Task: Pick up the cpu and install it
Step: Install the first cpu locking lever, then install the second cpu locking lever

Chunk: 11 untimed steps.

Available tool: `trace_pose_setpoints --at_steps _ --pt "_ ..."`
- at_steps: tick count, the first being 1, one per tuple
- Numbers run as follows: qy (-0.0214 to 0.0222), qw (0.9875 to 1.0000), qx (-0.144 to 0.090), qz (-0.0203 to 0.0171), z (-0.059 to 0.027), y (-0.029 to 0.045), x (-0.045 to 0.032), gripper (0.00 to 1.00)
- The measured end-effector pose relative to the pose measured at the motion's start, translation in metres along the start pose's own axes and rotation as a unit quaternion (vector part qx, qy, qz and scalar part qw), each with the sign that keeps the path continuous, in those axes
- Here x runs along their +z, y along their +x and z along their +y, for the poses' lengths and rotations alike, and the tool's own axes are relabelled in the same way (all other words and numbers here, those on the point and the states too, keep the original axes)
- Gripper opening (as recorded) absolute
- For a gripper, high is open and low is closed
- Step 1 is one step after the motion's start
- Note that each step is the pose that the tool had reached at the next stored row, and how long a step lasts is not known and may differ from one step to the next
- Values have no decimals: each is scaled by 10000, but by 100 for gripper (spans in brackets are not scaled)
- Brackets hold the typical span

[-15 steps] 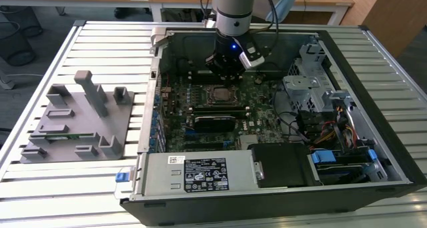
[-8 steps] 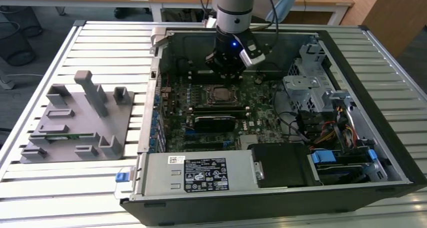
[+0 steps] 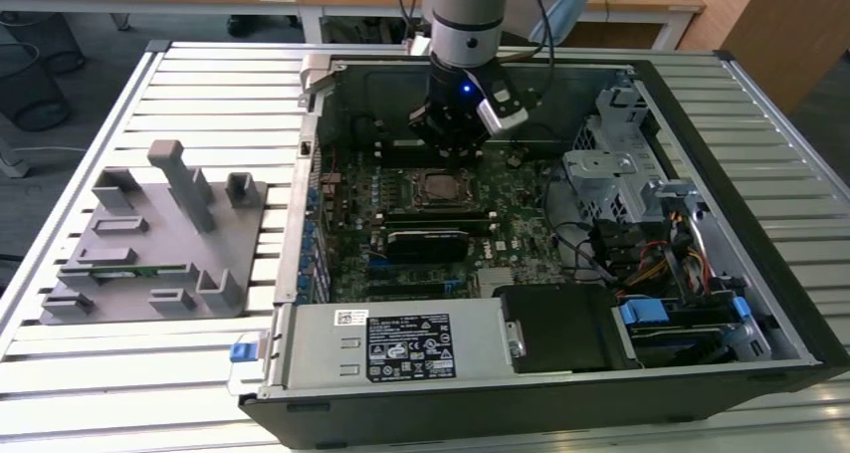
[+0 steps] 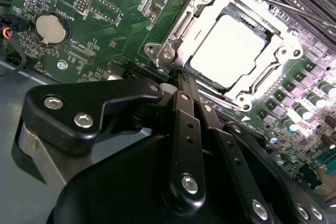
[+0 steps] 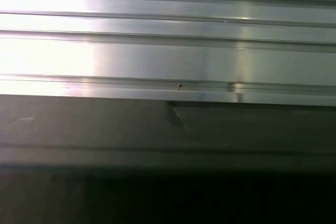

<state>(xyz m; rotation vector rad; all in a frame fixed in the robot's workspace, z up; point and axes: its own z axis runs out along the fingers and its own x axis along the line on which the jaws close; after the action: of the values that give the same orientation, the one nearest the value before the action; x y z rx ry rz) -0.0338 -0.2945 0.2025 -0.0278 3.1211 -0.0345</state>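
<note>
Cpu (image 4: 231, 51) seated in socket (image 4: 286, 45) on motherboard (image 4: 105, 3), claw (image 4: 181, 74) fingers together just beside socket edge, holding nothing.

the arm (image 3: 468, 15) is a round silver-grey column ending in a paler band, with a dark cable running down beside it. below it sits a black wrist block lit by a small blue light, and a pale grey box with a dark face is fixed at its side. the tool (image 3: 456, 139) is matt black. in the second wrist view the tool (image 4: 181, 77) shows flat black link bars with rounded ends, joined by bright silver screw heads, and a silver cylinder under one link.
</note>
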Motion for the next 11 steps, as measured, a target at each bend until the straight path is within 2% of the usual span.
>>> trace_pose_setpoints --at_steps 11 --pt "0 10000 -1 0 -26 0 1 11"
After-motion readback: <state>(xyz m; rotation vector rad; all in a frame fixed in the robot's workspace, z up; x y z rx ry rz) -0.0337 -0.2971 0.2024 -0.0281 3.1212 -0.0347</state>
